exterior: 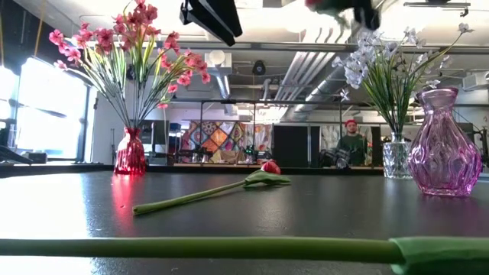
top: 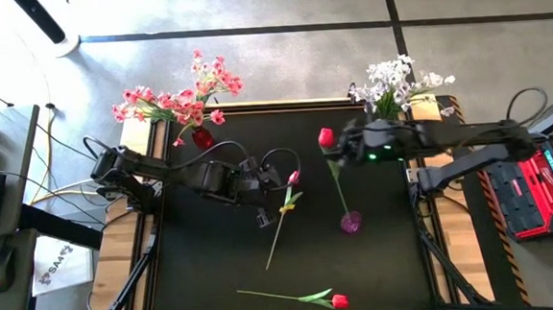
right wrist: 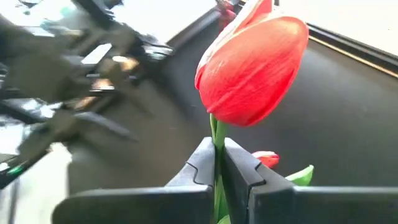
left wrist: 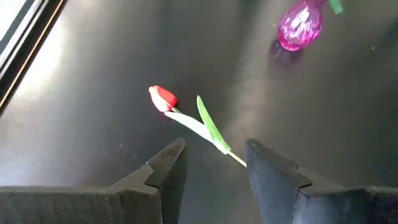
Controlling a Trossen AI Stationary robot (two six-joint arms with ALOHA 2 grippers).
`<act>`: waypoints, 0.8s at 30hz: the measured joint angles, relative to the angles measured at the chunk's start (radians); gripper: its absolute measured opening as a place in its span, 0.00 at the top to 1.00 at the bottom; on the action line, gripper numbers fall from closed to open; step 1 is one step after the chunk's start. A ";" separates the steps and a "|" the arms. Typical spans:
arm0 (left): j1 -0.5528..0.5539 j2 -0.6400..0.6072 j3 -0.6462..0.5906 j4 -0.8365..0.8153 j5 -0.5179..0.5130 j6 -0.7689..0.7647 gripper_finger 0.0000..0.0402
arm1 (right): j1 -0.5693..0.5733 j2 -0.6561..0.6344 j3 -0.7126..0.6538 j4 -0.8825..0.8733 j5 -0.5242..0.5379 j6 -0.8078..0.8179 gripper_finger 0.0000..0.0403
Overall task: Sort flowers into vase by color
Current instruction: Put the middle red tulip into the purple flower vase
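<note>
Two vases already held pink and white sprays. Right end effector was clamped on a red tulip above the empty purple vase; two tulips lay on the table. Left end effector hovered half-open, empty.

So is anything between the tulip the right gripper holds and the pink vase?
Nothing visible. The right gripper is shut on the red tulip's stem, and the pink vase stands alone on bare tabletop, its mouth unobstructed.

Red tulip, green stem, pink vase, black table
</note>
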State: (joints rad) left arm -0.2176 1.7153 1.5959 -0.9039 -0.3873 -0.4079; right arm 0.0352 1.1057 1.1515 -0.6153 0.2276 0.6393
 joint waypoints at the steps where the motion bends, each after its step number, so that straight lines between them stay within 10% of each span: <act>1: 0.005 0.000 0.000 0.010 0.010 0.003 0.63 | 0.014 -0.022 0.000 -0.003 0.007 -0.001 1.00; 24: 0.022 0.000 0.000 0.105 0.090 0.046 0.63 | 0.158 -0.355 0.000 -0.006 0.099 -0.309 1.00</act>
State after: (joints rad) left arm -0.1959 1.7157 1.5959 -0.7990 -0.2977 -0.3616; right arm 0.1929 0.7507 1.1515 -0.6210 0.3268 0.3304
